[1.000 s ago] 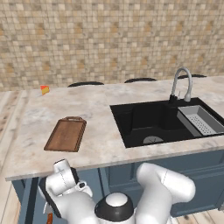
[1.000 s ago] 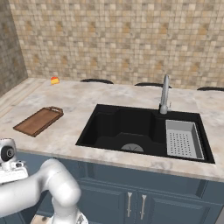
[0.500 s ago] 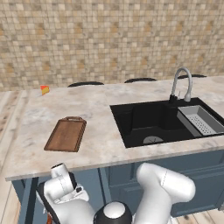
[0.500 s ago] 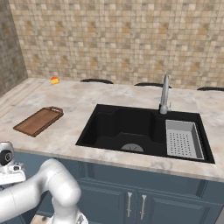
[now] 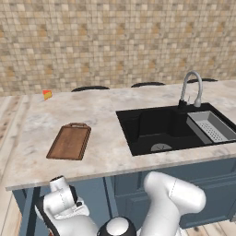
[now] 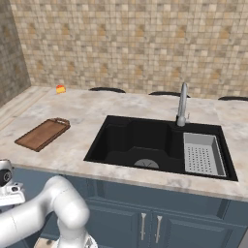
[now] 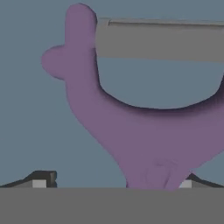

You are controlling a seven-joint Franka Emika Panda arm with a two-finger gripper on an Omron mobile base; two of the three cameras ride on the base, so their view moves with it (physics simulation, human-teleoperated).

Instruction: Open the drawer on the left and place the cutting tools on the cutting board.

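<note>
A purple Y-shaped peeler, one of the cutting tools, lies very close in the hand view, with a flat grey blade across its top. It rests on the blue-grey inside of the drawer. My gripper is open, one fingertip standing on each side of the tool's narrow lower part without touching it. My wrist hangs low in front of the counter's left end. The dark-brown cutting board lies bare on the counter above. The knife is out of view.
A small orange-yellow wedge sits at the counter's far left corner. The black sink with its faucet and a grey strainer basket takes the right half. Blue cabinet doors stand below.
My wrist has sunk lower in front of the counter's left end in both base views. The jaws have stayed wide apart, and nothing on the counter has moved.
</note>
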